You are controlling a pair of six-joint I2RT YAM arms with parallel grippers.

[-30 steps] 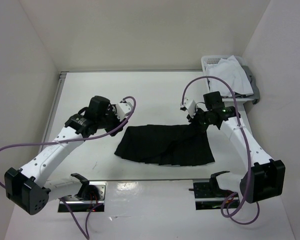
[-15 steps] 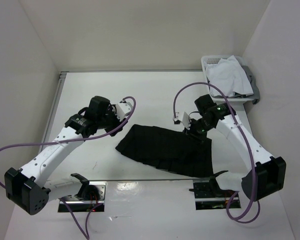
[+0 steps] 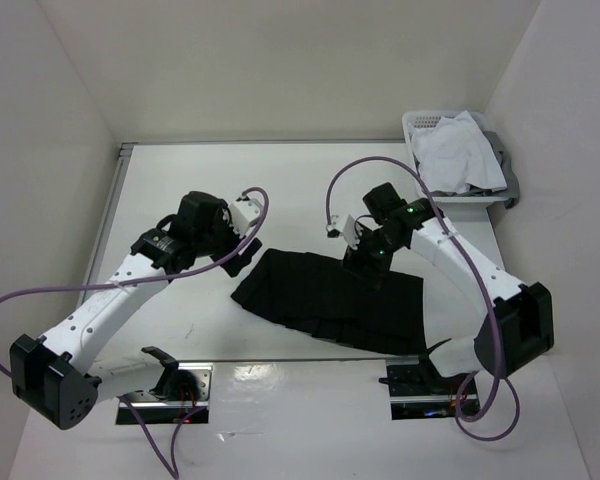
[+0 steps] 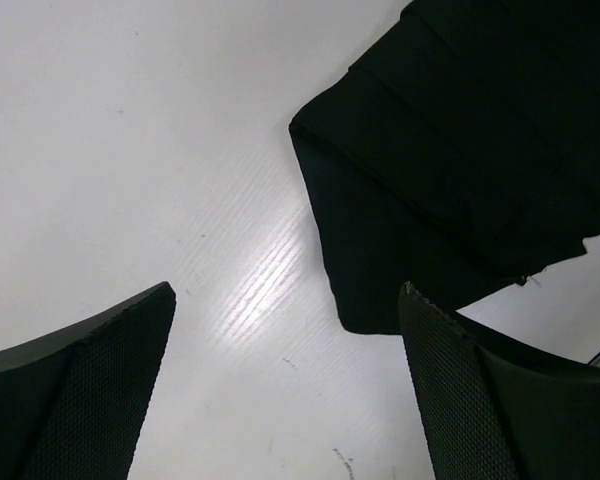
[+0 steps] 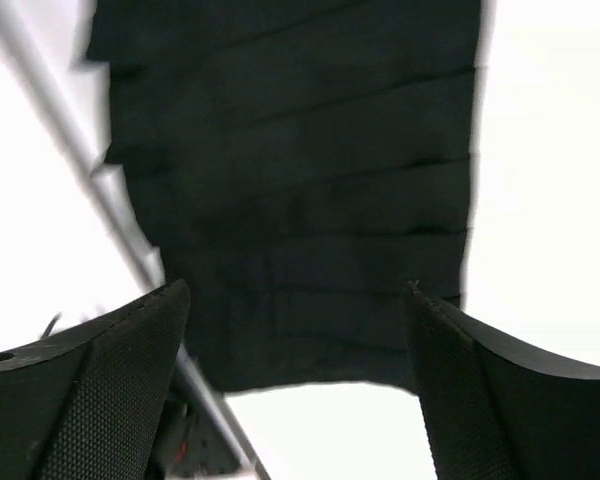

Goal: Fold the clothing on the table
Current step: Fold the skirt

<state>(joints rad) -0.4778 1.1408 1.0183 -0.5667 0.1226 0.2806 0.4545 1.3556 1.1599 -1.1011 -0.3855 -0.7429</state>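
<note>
The black pleated skirt (image 3: 330, 300) lies flat on the white table (image 3: 280, 180), near its front edge and a little right of centre. Its pleats show as parallel creases running across the cloth, and its lower right part reaches close to the table's near edge. The left gripper (image 3: 240, 258) hangs just beside the skirt's left end. In the left wrist view its two fingers (image 4: 90, 400) stand wide apart with mostly bare tabletop between them, and a rounded corner of the skirt (image 4: 460, 150) shows in the gap near the right finger's tip, apart from both pads. The right gripper (image 3: 368, 265) is over the skirt's far edge, toward the middle of the garment. The right wrist view shows its jaws spread wide as well, holding nothing, with the pleated fabric (image 5: 300, 200) spread out beneath and ahead of them. In the far right corner a white plastic basket (image 3: 417, 122) holds a crumpled white garment (image 3: 460, 150), well apart from the skirt.
</note>
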